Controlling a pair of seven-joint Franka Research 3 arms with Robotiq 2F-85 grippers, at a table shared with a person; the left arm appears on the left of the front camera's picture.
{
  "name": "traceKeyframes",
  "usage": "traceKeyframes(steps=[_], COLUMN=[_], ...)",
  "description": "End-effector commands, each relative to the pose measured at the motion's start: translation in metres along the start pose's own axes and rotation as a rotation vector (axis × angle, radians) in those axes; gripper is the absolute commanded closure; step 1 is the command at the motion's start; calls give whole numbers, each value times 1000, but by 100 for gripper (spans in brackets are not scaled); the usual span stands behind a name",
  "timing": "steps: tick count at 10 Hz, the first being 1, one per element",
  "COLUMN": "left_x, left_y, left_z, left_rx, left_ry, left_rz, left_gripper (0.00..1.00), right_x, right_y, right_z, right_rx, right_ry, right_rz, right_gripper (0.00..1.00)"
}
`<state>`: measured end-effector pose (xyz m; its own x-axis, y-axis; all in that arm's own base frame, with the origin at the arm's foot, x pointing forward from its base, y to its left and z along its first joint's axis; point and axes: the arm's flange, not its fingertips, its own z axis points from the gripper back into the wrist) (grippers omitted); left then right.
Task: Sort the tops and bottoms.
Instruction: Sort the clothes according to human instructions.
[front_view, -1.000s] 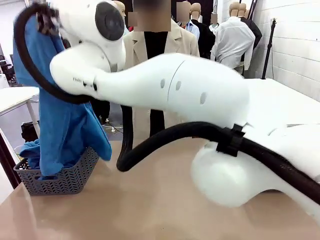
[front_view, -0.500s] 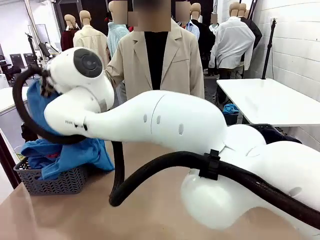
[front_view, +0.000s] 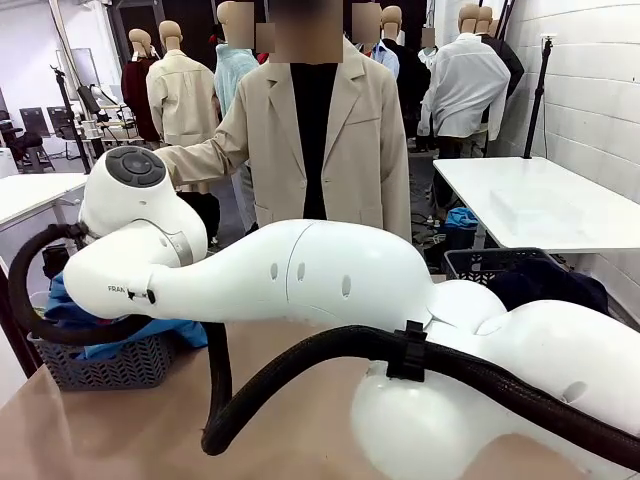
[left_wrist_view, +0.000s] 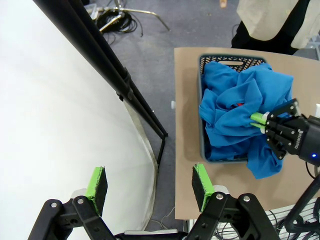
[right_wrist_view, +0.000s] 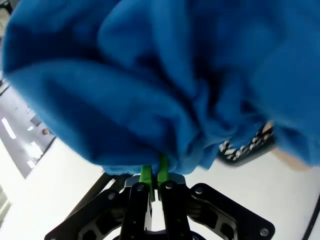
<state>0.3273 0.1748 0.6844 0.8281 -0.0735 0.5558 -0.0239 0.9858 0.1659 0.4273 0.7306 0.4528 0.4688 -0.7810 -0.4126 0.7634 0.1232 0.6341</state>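
Left wrist view: the tops (left_wrist_view: 235, 110), one rumpled bright blue heap whose count cannot be told, are piled in one grey basket (left_wrist_view: 202, 75) at the table's (left_wrist_view: 187, 165) edge, spilling over its near rim, the heap's length along the basket's. The right gripper (left_wrist_view: 256, 120) is clamped on a blue fold. The left gripper (left_wrist_view: 149, 183) is held wide apart, empty, well off the table.

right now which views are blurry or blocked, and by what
Right wrist view: the blue top sits against the lens, soft and out of focus, though the shut right gripper is sharp. Front view: the right arm blocks much of the table. Left wrist view: sharp, wide-angle.
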Motion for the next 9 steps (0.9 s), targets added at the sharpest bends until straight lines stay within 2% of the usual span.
traceKeyframes(steps=[1,3,6,7,9], left_x=[0,0,0,0,0], left_y=[1,1,1,1,1], left_z=[1,1,1,1,1], left_rx=[-1,-1,-1,-1,-1], left_ry=[3,3,3,3,3], left_rz=[-9,-9,-9,-9,-9], left_gripper=[12,12,12,12,12], right_x=[-62,-56,-72,-79,-91], right_y=[68,51,68,76,90], right_z=[-85,-92,-76,-66,-43], right_rx=[-86,-130,-122,-112,-153], right_ry=[-94,-144,-96,-95,-102], right_rz=[77,103,85,98,129], right_gripper=[100,100,100,89,49])
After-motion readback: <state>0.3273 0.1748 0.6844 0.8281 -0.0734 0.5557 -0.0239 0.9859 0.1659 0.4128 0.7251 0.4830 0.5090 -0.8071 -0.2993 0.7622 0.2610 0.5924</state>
